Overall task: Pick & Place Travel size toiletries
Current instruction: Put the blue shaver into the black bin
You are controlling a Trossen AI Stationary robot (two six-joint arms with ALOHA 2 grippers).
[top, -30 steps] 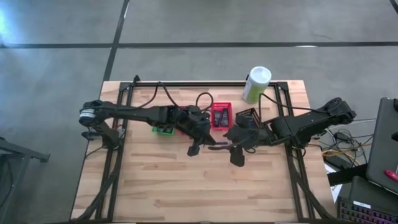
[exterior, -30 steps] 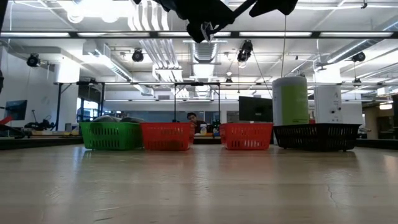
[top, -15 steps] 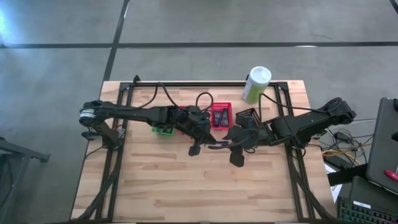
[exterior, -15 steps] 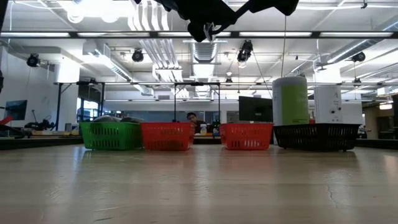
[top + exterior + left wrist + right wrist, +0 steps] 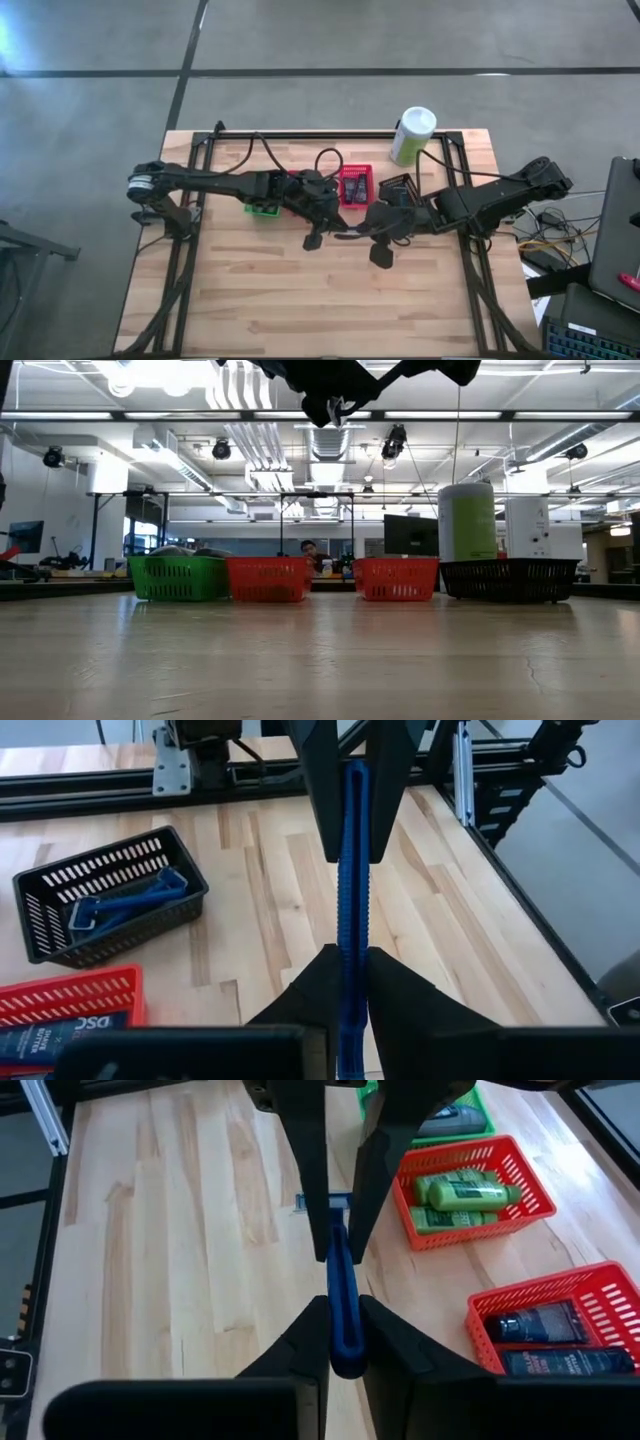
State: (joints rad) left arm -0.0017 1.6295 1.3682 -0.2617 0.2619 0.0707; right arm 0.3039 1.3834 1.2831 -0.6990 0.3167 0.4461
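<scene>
razor (image 5: 352,870): held lengthwise between my two claws, above the table (image 5: 260,300), in front of the middle basket
my left gripper (image 5: 345,965): just left of the razor, clamped on one end
my right gripper (image 5: 338,1335): just right of the razor, clamped on the other end
middle basket (image 5: 355,185): behind the razor, flat tubes (image 5: 545,1342) lying in it
mesh basket (image 5: 105,910): right of the middle basket, more razors in it
canister (image 5: 412,136): behind the mesh basket, at the table's far edge
basket with bottles (image 5: 470,1192): left of the middle basket
</scene>
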